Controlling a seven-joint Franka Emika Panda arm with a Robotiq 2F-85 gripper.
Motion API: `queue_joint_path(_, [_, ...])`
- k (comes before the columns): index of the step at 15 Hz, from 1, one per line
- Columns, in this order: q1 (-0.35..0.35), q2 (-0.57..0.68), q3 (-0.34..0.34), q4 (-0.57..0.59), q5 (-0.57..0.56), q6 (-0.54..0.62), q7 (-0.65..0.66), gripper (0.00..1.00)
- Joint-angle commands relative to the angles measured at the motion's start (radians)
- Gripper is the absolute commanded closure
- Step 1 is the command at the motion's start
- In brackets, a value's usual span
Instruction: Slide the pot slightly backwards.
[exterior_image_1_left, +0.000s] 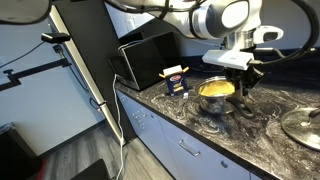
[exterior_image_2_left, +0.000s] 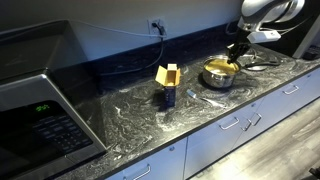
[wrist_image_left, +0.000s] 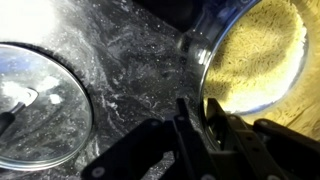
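The pot (exterior_image_1_left: 216, 90) is a shiny silver saucepan with a yellowish inside, standing on the dark marbled counter in both exterior views (exterior_image_2_left: 219, 72). In the wrist view (wrist_image_left: 255, 55) it fills the upper right. My gripper (exterior_image_1_left: 243, 82) reaches down onto the pot's rim at its side (exterior_image_2_left: 236, 52). In the wrist view the two fingers (wrist_image_left: 200, 115) straddle the rim, one inside the pot and one outside, still closing on it. The pot's handle is visible in both exterior views.
A flat glass lid (wrist_image_left: 40, 105) lies on the counter beside the pot, also in an exterior view (exterior_image_1_left: 303, 125). A blue and yellow box (exterior_image_1_left: 176, 80) (exterior_image_2_left: 168, 80) stands near the pot. A microwave (exterior_image_1_left: 145, 58) (exterior_image_2_left: 40, 110) sits farther along the counter.
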Motion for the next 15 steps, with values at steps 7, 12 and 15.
queue_joint_path(7, [0.101,-0.069,-0.067,-0.087,-0.056,0.056,0.276,0.98])
queue_joint_path(12, [0.196,-0.126,-0.138,-0.166,-0.133,0.065,0.557,0.98])
queue_joint_path(15, [0.244,-0.163,-0.168,-0.226,-0.177,0.071,0.705,0.98])
